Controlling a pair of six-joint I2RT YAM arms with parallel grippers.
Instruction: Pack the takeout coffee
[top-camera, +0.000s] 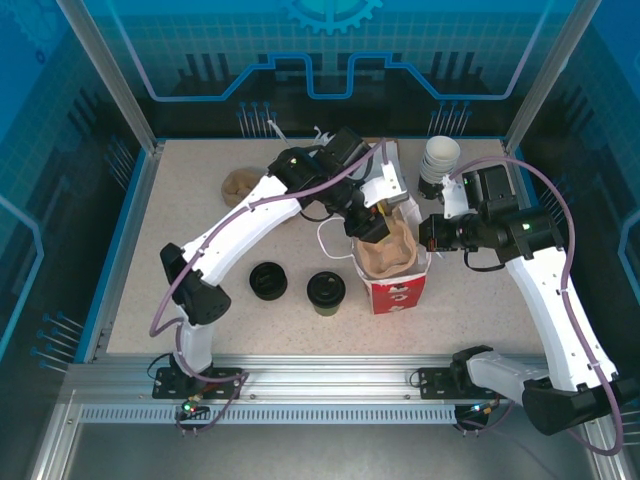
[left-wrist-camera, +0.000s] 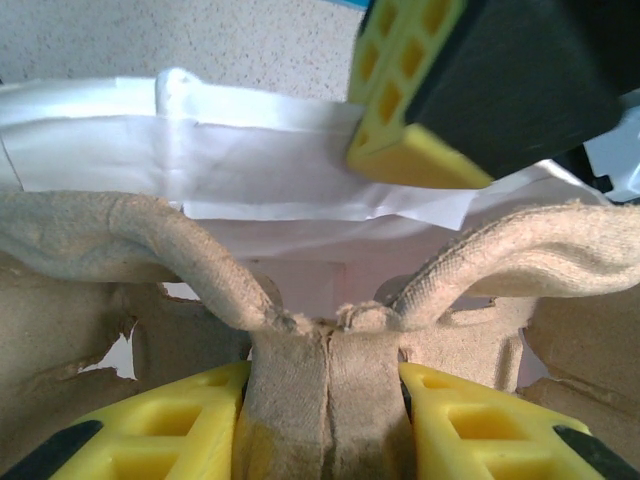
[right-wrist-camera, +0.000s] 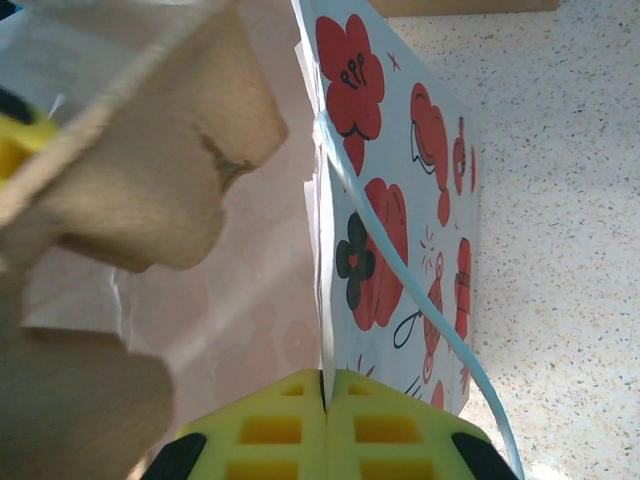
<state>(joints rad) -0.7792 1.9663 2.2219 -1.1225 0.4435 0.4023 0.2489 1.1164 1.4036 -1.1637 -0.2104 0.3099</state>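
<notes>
- Brown pulp cup carrier (top-camera: 385, 250) sits in the mouth of the paper bag (top-camera: 398, 290) in the top view. The left end effector (top-camera: 368, 228) grips it from above the bag, and the right end effector (top-camera: 430, 245) is clamped on the bag's right rim. The takeout coffee (top-camera: 326, 292) stands on the worktop (top-camera: 150, 230) just left of the bag, untouched.
- Left wrist view: both fingers (left-wrist-camera: 190, 420) pinch the carrier's centre ridge, with the bag's white lining (left-wrist-camera: 250, 160) beyond it. The overhead camera cannot give this close a look at the grip.
- Right wrist view: the jaws are shut tight on the bag's edge, with the red-printed side to their right. From above, that pinch is too small to read.
- Judgement: lower the carrier straight and level while the right arm holds the mouth wide, so its corners neither snag nor tear the paper. The coffee would go in afterwards.
</notes>
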